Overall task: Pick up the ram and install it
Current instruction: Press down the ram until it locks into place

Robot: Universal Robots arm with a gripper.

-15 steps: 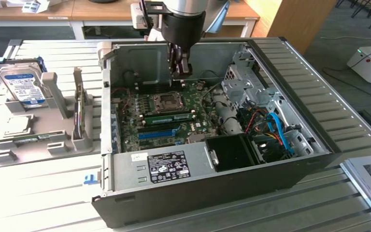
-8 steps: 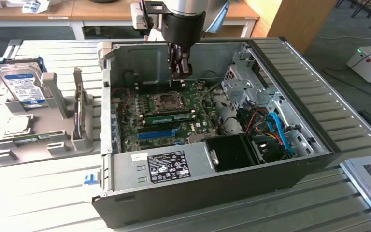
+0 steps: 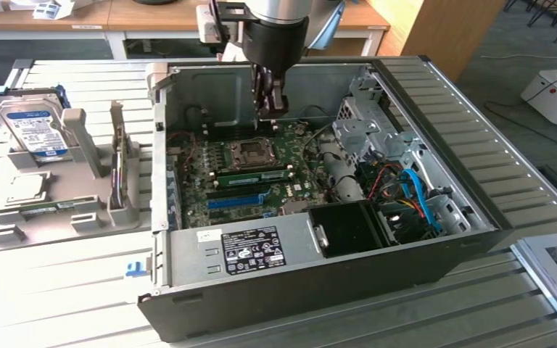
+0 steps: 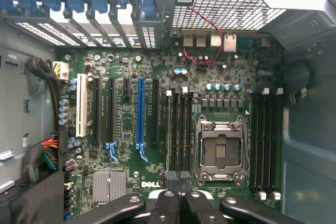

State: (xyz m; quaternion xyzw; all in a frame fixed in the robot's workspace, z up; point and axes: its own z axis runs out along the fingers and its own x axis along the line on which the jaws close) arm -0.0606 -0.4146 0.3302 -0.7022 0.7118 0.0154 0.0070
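Observation:
In the exterior view the ram (image 3: 254, 175), a slim green stick, lies seated in a motherboard slot just in front of the CPU socket (image 3: 252, 150). My gripper (image 3: 270, 103) hangs above the far side of the board, higher than the ram and apart from it. Its fingers are shut with nothing between them. The wrist view looks straight down on the motherboard (image 4: 126, 124), where the ram (image 4: 169, 129) shows edge-on beside the CPU socket (image 4: 220, 150). My gripper (image 4: 176, 205) has its black fingers pressed together there, also holding nothing.
The open computer case (image 3: 452, 181) has tall walls around the board, with a power supply (image 3: 249, 250) at the front and a drive cage with cables (image 3: 409, 196) at the exterior view's right. A grey tray (image 3: 66, 217) at its left holds a hard drive (image 3: 32, 130) and an upright card (image 3: 119, 167).

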